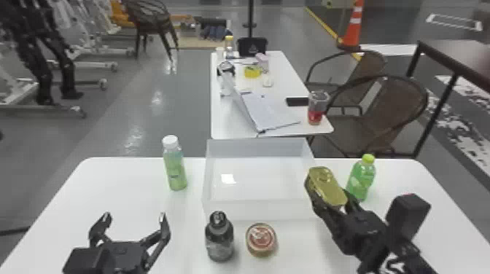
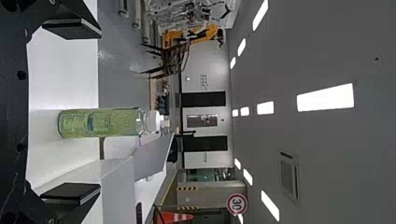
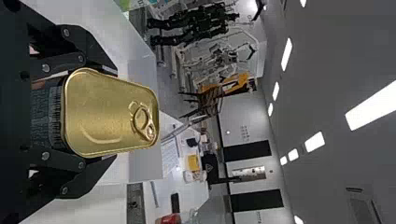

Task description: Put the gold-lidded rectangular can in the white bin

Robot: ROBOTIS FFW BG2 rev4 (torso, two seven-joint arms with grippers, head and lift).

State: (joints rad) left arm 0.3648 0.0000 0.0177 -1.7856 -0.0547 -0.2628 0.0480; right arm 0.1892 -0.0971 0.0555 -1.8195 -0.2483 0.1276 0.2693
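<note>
Room: grey floor (image 1: pixel 186 94) with wicker chairs (image 1: pixel 379 120), an orange traffic cone (image 1: pixel 354 25) and a farther white desk (image 1: pixel 229 125) bearing white papers (image 1: pixel 269 109) and a cup of red drink (image 1: pixel 315 109).
Table (image 1: pixel 120 182): white, rounded corners, nearest the robot.
White bin (image 1: pixel 255 209): on the table, at the middle of its far side.
Left gripper (image 1: pixel 135 215): over the near left part, fingers wide apart, holding nothing.
Right gripper (image 1: pixel 331 202): at the bin's right side, fingers closed against the can's two sides.
Bottles: white-capped green bottle (image 1: pixel 175 169) left of the bin; lime-capped green bottle (image 1: pixel 361 180) to the right; dark bottle (image 1: pixel 219 238) in front.
Gold-lidded rectangular can (image 1: pixel 328 187): in the right gripper, by the bin's right wall.
Round jar (image 1: pixel 261 239): just right of the dark bottle, red on its lid.
</note>
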